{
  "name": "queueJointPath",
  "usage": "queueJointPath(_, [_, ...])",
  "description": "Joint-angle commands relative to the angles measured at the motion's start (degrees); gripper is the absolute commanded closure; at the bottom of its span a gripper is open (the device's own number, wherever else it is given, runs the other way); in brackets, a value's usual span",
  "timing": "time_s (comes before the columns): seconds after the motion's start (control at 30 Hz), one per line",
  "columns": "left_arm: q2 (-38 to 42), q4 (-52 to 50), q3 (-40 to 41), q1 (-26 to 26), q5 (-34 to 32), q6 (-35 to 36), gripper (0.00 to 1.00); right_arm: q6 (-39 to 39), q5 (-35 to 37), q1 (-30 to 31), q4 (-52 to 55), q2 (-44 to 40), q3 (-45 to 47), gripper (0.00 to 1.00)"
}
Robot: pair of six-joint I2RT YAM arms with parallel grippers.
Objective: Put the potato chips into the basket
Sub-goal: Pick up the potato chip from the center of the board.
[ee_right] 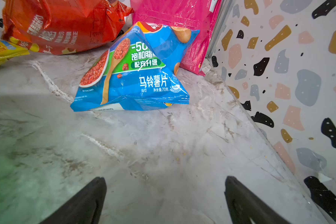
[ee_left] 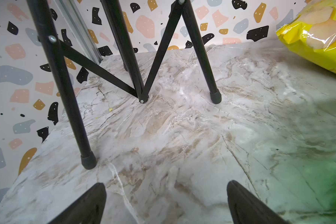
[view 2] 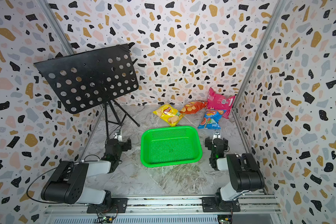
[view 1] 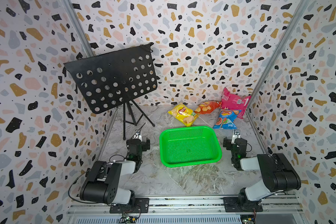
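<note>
Booth w/ speckled walls [view 1: 182, 29] and a marble-look surface [view 1: 182, 180]. A green basket [view 1: 192, 163] sits mid-surface. All four chip bags lie outside it, toward the back wall. From L to R: yellow bag [view 1: 182, 114], orange-red bag [view 1: 207, 107] just beside it, then blue bag [view 1: 226, 119] in front of a pink bag [view 1: 234, 100] propped in the back-right corner. A black music stand [view 1: 113, 79] stands back left. My left tool [ee_left: 166, 186] is released, jaws wide, by the stand's legs. My right tool [ee_right: 165, 182] is also released and faces the blue bag.

Four chip bags [view 1: 183, 114], one basket [view 1: 190, 164] (green), one stand [view 1: 114, 66]
</note>
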State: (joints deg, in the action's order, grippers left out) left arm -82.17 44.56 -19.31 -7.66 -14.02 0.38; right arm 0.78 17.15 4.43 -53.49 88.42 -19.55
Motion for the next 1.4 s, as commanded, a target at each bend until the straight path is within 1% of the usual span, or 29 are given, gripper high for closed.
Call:
queueJointPath(0.0, [1.31, 1.24, 0.63, 0.26, 0.08, 0.3, 0.0, -0.6, -0.26, -0.22, 0.41, -1.5, 0.4, 0.0])
queueJointPath(0.83, [1.26, 1.22, 0.59, 0.28, 0.13, 0.39, 0.0, -0.6, -0.19, -0.27, 0.54, -1.5, 0.3, 0.0])
queueJointPath(0.93, [3.11, 0.82, 0.49, 0.28, 0.05, 0.43, 0.0, -0.74, 0.2, -0.29, -0.19, -1.71, 0.59, 0.0])
queueJointPath(0.97, [5.99, -4.65, -0.89, 0.28, 0.42, 0.75, 0.0, -0.78, 2.19, 0.39, 0.05, -2.65, 0.78, 0.0])
queueJointPath(1.0, [9.12, -13.15, -3.53, 0.28, 0.48, 0.4, 0.0, -1.08, 2.75, 1.08, 1.77, -4.6, 1.06, 0.0])
queueJointPath(1.03, [12.45, -24.1, -7.54, 0.28, 1.28, 0.85, 0.0, -2.71, 3.76, 1.98, 0.99, -6.82, 1.96, 0.0])
queueJointPath(1.07, [14.8, -32.85, -11.26, 0.32, 2.66, 1.98, 0.0, -3.55, 9.21, 4.46, 4.4, -10.36, 1.81, 0.0])
queueJointPath(1.1, [16.51, -39.17, -14.08, 0.37, 3.98, 3.2, 0.0, -2.54, 13.04, 5.88, 10.38, -14.35, 0.71, 0.0])
queueJointPath(1.13, [18.24, -45.09, -16.49, 0.37, 5.4, 4.26, 0.0, 1.91, 15.05, 6.12, 20.27, -19.11, -1.29, 0.0])
queueJointPath(1.2, [21.57, -54.46, -19.58, 0.5, 8.63, 6.07, 0.0, 15.94, 19.9, 5.88, 40.28, -26.46, -6.49, 0.0])
queueJointPath(1.23, [23.07, -60.65, -21.47, 0.45, 10.43, 6.92, 0.0, 24.79, 20.61, 5.7, 49.99, -28.98, -9.17, 0.0])
queueJointPath(1.27, [24.36, -65.69, -23.32, 0.45, 12.72, 7.78, 0.0, 29.44, 18.3, 5.43, 54.41, -30.69, -10.61, 0.0])
queueJointPath(1.37, [27.22, -79.14, -27.75, 0.45, 18.79, 10.29, 0.0, 30.11, 6.19, 4.8, 55.3, -32.78, -11.63, 0.0])
